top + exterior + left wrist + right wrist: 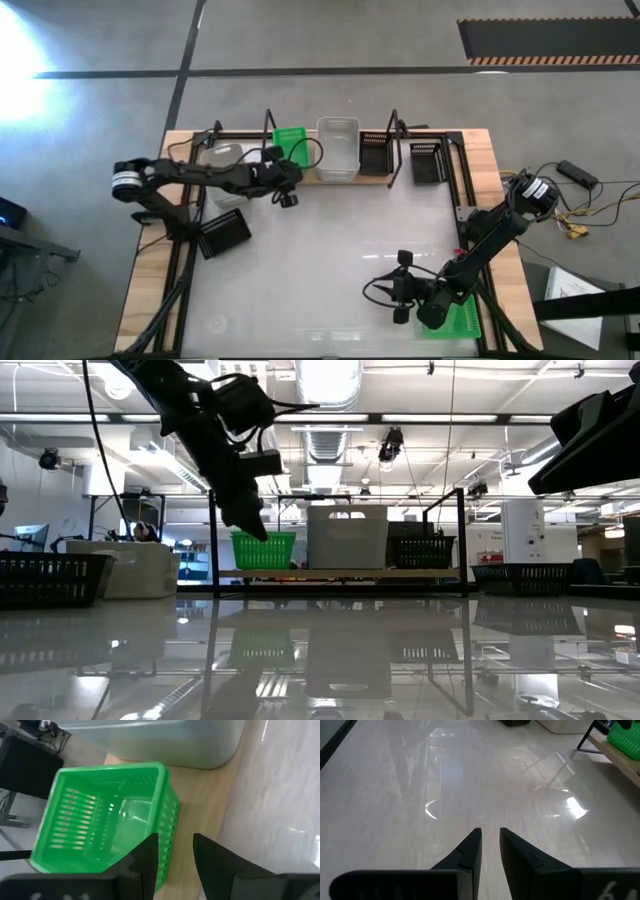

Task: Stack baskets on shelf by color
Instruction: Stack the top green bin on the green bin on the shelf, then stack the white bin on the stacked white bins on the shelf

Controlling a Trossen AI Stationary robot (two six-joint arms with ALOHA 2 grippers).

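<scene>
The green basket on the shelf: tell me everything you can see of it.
The green basket is bright green plastic, rectangular, with slotted walls and a thicker rim. It stands upright and empty on the shelf, at the plank's left end, beside the white basket; whether the two touch cannot be told. The left gripper is by its near wall, fingers slightly apart, holding nothing.

1. Hard white glare burns out the upper left of the high view.
2. Ceiling strip lights (420, 417) glow across the top of the low view.
3. The glossy table (320, 660) mirrors them.
4. Both wrist views blur toward their lower edges.
</scene>
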